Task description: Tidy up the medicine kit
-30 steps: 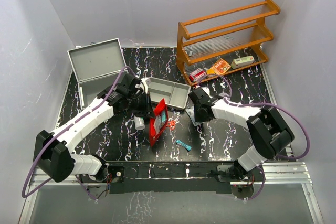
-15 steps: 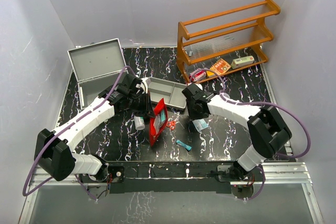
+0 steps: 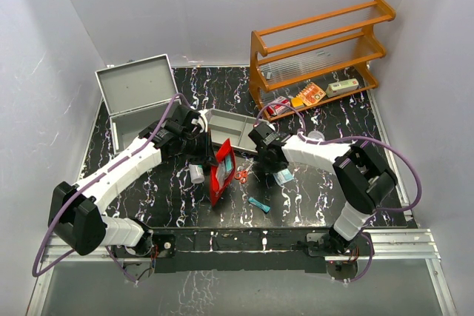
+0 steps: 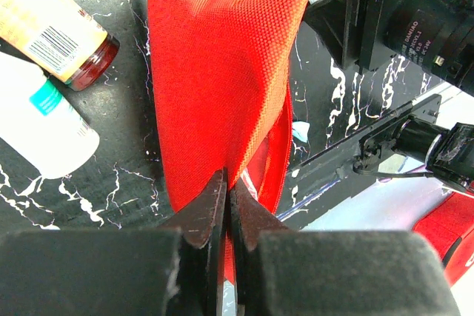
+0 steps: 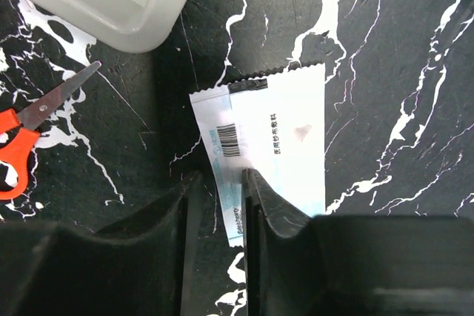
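Silver-grey medicine kit [image 3: 135,92] lid-up at the table's [image 3: 311,209] far-left corner, apparently with little packed so far. Left pincer [image 4: 226,186] clamped on the red pouch [image 4: 222,72] mid-table; right pincer [image 5: 221,183] slightly parted over a white sachet [image 5: 285,131]. Judged early going: bottles [image 4: 52,20] and scissors [image 5: 29,120] loose outside.

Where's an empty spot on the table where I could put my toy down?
Bare tabletop shows at the back, between the medicine kit and the wooden rack, and on the right, between the rack and the right arm. The middle is crowded: grey tray, red pouch, scissors, packet, bottle.
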Motion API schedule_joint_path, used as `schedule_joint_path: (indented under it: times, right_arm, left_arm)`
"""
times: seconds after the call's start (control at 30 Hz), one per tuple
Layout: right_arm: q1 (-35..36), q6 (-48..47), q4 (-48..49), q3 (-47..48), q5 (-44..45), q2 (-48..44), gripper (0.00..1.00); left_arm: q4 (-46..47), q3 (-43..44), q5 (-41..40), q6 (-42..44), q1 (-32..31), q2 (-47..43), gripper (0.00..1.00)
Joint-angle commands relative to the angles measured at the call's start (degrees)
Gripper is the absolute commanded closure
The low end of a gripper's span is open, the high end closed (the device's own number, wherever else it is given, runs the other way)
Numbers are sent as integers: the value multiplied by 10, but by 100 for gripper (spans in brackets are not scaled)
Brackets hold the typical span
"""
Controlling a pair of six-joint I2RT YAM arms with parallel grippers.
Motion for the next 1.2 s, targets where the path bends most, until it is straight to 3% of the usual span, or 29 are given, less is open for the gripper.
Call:
schedule_joint_path:
  times: [0.0, 0.2, 0.53, 0.8, 1.17]
  right_arm:
    - [-2, -1, 38, -8, 14, 9, 77]
    - [-11, 13, 47, -15, 6, 28, 100]
    - [-12, 90, 89, -31, -14, -90, 100]
    - [-11, 192, 171, -88, -78, -230, 100]
    - [-10, 298, 223, -87, -168, -321, 100]
  left_arm:
    - [-6, -6, 5, -2, 5, -22, 100]
    - [-3, -6, 7, -2, 5, -19, 100]
    - [17, -14, 9, -16, 5, -24, 100]
    - [61, -26, 38, -55, 5, -24, 100]
    - [143, -60, 82, -113, 5, -15, 100]
